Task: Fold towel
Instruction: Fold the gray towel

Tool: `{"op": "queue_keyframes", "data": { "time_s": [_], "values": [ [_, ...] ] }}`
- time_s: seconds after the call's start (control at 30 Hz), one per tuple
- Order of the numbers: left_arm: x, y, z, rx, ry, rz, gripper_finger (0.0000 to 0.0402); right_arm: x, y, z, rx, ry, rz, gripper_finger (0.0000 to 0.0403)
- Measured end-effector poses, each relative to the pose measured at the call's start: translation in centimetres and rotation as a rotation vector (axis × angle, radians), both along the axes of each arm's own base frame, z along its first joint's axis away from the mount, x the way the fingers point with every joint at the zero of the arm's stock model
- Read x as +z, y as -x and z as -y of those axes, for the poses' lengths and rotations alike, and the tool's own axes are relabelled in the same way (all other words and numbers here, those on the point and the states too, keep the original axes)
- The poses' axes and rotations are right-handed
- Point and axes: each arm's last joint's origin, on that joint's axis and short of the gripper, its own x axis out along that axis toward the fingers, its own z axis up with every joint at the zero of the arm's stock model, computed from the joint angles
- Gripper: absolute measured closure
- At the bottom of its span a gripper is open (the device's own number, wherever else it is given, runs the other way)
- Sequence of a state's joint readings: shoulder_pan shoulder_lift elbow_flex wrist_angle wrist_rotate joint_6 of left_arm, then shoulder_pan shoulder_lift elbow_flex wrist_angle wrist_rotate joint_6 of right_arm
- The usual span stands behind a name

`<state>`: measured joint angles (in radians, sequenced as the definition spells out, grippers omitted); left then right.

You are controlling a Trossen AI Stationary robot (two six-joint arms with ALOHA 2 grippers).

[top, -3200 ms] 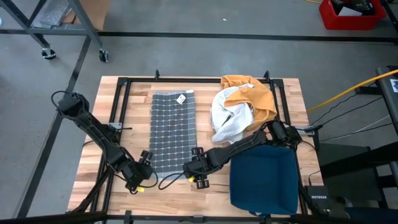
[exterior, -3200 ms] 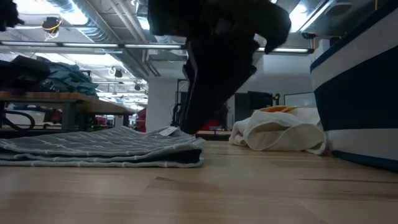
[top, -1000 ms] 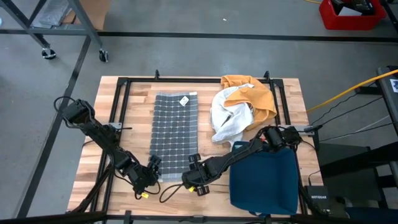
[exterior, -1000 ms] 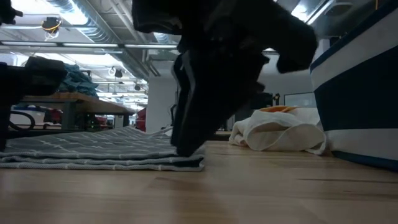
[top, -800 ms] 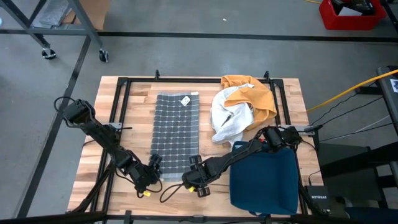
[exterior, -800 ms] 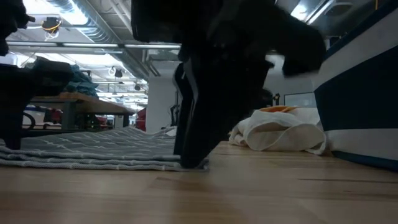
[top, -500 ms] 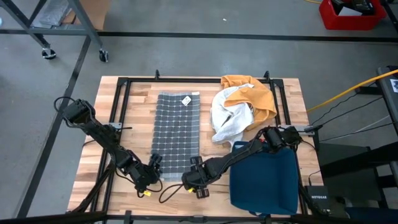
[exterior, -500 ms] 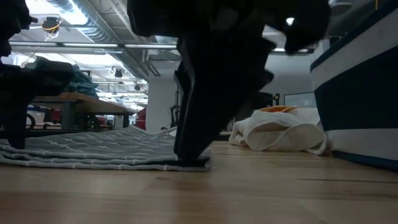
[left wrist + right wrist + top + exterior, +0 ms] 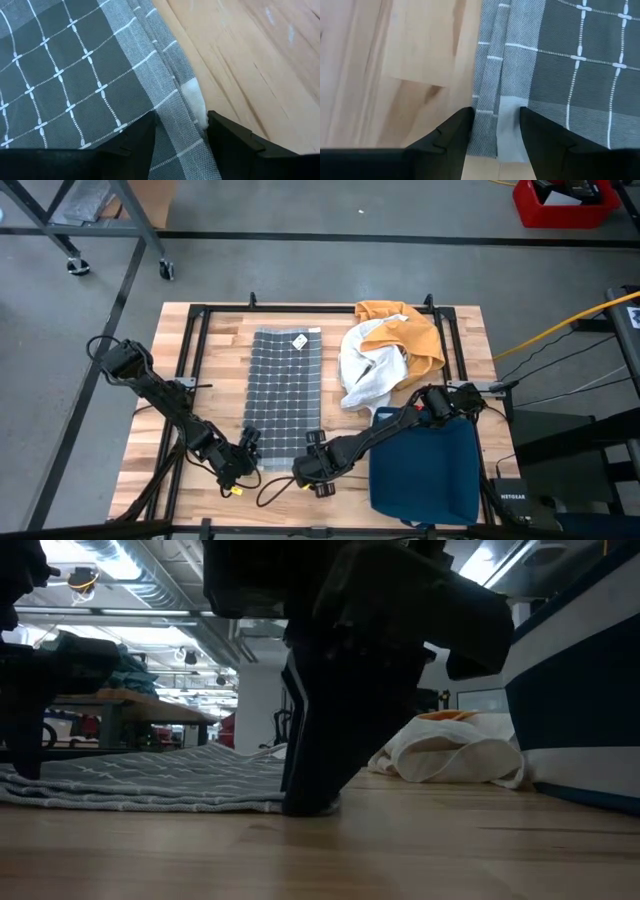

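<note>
A grey towel (image 9: 283,395) with a white grid lies folded lengthwise in the middle of the table, flat on the wood. A white tag (image 9: 293,340) sits at its far end. My left gripper (image 9: 250,445) stands open over the towel's near left corner (image 9: 192,100), a finger on either side of the hem. My right gripper (image 9: 316,446) is open and low at the near right corner (image 9: 507,112). In the low view its fingers (image 9: 310,802) reach down to the table and hide that corner. My right gripper comes steeply from above at the towel's near right corner (image 9: 509,120). Its open fingers stand astride the folded side hem, their ends down at the cloth. The corner lies flat on the wood. My left gripper (image 9: 181,117) straddles the near left corner; whether it touches I cannot tell.
A heap of white and orange cloth (image 9: 385,355) lies at the far right of the table. A dark blue bin (image 9: 425,465) stands at the near right, close beside my right arm. A black frame rail (image 9: 200,330) runs along the table's edges.
My right gripper has sunk a little onto the towel's near right corner and rolled slightly; in the low view its fingers now cover that corner. The towel has shifted a little to the right.
</note>
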<state>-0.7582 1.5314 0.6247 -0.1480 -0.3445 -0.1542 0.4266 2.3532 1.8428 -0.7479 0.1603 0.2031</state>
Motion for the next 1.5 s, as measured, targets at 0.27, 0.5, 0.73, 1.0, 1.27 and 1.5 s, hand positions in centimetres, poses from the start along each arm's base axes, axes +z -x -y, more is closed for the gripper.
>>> {"op": "queue_keyframes", "data": {
  "time_s": [0.27, 0.5, 0.73, 1.0, 1.27, 1.5],
  "values": [
    [0.0, 0.0, 0.0, 0.047, 0.015, 0.005, 0.0308, -0.1, -0.2, 0.3, -0.008, -0.005, 0.010, 0.0277],
    [-0.1, 0.0, -0.1, 0.115, 0.044, 0.010, 0.0393, 0.0, -0.6, 0.2, -0.007, -0.032, 0.040, 0.0390],
    [0.9, 0.4, -0.2, 0.158, 0.104, 0.022, 0.0397, 1.0, -0.8, 0.0, -0.061, -0.093, 0.004, 0.0394],
    [5.1, 2.0, -1.5, 0.281, 0.282, 0.071, 0.0399, 4.5, -1.3, -0.6, -0.087, -0.173, -0.017, 0.0398],
    [8.0, 3.0, -3.1, 0.307, 0.341, 0.164, 0.0400, 8.4, -1.7, -0.3, -0.127, -0.092, 0.059, 0.0399],
    [8.9, 2.8, -4.9, 0.351, 0.249, 0.257, 0.0401, 10.5, -1.3, 1.1, -0.222, 0.080, 0.077, 0.0400]
  ]
}}
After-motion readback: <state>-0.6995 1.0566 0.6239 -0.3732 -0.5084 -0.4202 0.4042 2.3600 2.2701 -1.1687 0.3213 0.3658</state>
